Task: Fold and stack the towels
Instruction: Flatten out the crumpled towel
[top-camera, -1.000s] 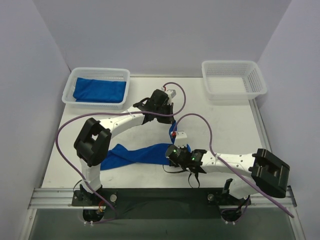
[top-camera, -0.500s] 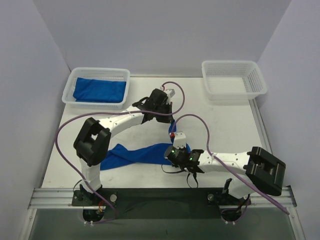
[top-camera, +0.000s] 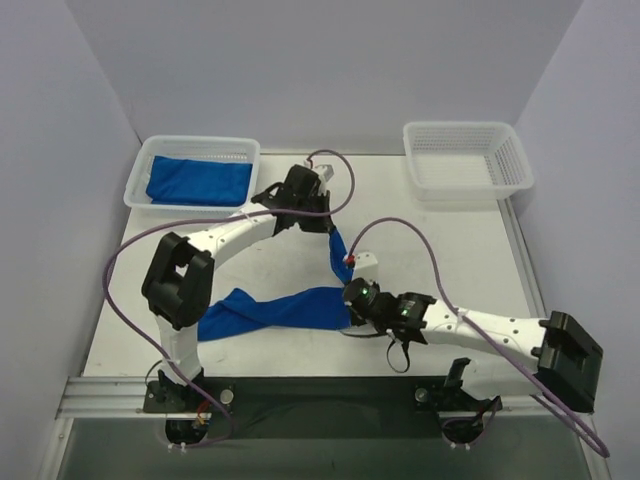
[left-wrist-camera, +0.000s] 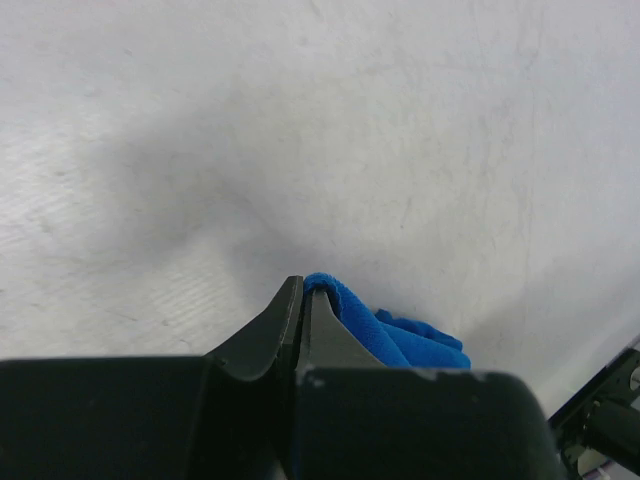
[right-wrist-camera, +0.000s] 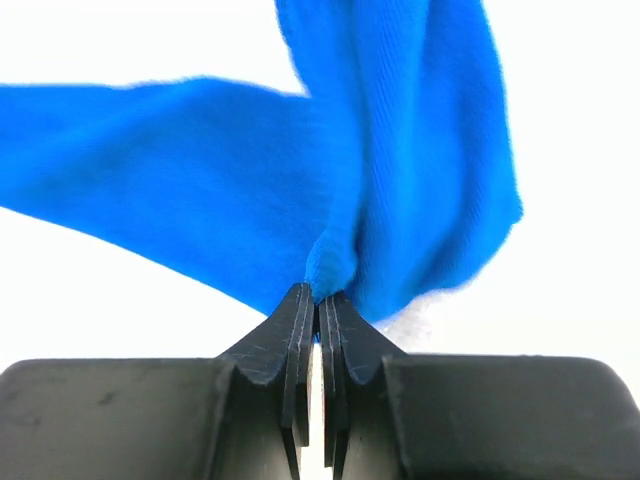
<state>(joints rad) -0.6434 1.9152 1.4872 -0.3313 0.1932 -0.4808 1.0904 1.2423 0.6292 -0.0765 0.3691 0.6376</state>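
A blue towel lies bunched on the white table and stretches up between both grippers. My left gripper is shut on one corner of it, the blue cloth showing at its tips. My right gripper is shut on another part of the towel, pinched between its closed tips. A strip of towel runs taut between the two. A second blue towel lies folded in the left basket.
A white mesh basket stands at the back right with nothing in it. Purple cables loop over both arms. The table's front rail runs along the near edge. Grey walls close in the left, right and back.
My left gripper has moved back and left with its towel corner. My right gripper has risen slightly, and its arm base swung right. The towel is stretched longer between them.
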